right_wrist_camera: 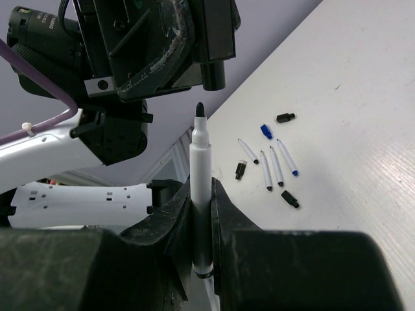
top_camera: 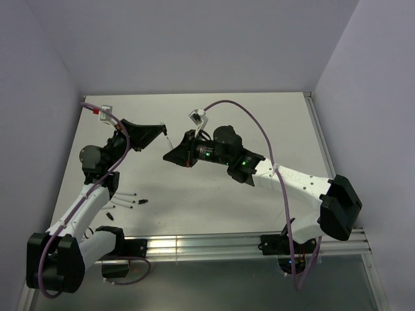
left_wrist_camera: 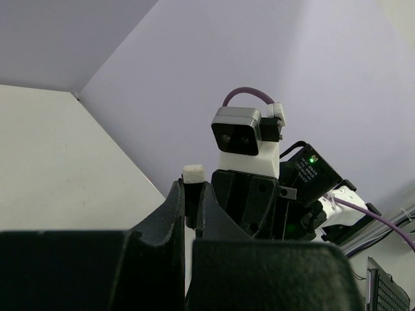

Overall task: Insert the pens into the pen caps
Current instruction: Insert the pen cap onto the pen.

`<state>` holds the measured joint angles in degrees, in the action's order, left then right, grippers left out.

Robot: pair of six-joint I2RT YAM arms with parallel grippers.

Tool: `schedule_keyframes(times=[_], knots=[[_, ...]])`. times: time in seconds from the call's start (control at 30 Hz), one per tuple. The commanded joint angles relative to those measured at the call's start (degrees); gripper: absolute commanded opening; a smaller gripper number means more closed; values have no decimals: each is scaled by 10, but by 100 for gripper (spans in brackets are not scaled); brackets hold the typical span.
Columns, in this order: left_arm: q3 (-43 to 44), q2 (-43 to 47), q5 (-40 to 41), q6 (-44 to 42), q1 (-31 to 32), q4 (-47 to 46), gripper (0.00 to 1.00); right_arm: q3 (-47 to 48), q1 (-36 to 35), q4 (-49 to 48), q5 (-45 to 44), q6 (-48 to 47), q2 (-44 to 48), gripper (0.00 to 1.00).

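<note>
The right pincer (right_wrist_camera: 201, 194) is closed narrow on a pen (right_wrist_camera: 200, 155). It grips the white barrel near the lower end, so most of the pen stands up clear of the fingers with its dark tip bare and uppermost.

Facing it is the left pincer (top_camera: 163, 128), shut almost completely on a small piece. In the right wrist view this looks like a short black cap (right_wrist_camera: 213, 72) sticking out of the fingertips. In the left wrist's own view only a small white end shows between the fingers, so I cannot say for sure how the cap sits in the grip.

The pen's tip is just beside the cap and a little below it. There is a gap between them, so they are not touching and the tip is not inside the cap.

From above, the two pincers meet in the air over the desk (top_camera: 214, 207), left of its middle.

The other task pieces lie flat on the desk near its left edge, towards the near-left corner and beside the left arm. Four loose pens (right_wrist_camera: 276, 166) lie close together and roughly parallel, and one of them has a blue tip. Around them are three loose black caps (right_wrist_camera: 240, 170), which are well apart from each other, and one blue cap (right_wrist_camera: 266, 131) just beyond the pens.
</note>
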<state>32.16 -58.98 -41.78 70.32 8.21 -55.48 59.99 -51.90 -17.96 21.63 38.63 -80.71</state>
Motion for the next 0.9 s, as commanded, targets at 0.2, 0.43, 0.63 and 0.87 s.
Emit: schedule_keyframes(times=[0.2,0.43,0.63,0.87], knots=[[15,-2,-10,14,-3,-53,0,29,-6,-9,-6,-10,9,0],[16,-5,-16,19,-2,-64,0,30,-6,-6,-11,-14,10,0],[19,-10,-23,19,2,-64,0,30,-6,-2,-17,-18,14,0],[18,-10,-25,20,5,-68,0,32,-7,2,-19,-22,16,0]])
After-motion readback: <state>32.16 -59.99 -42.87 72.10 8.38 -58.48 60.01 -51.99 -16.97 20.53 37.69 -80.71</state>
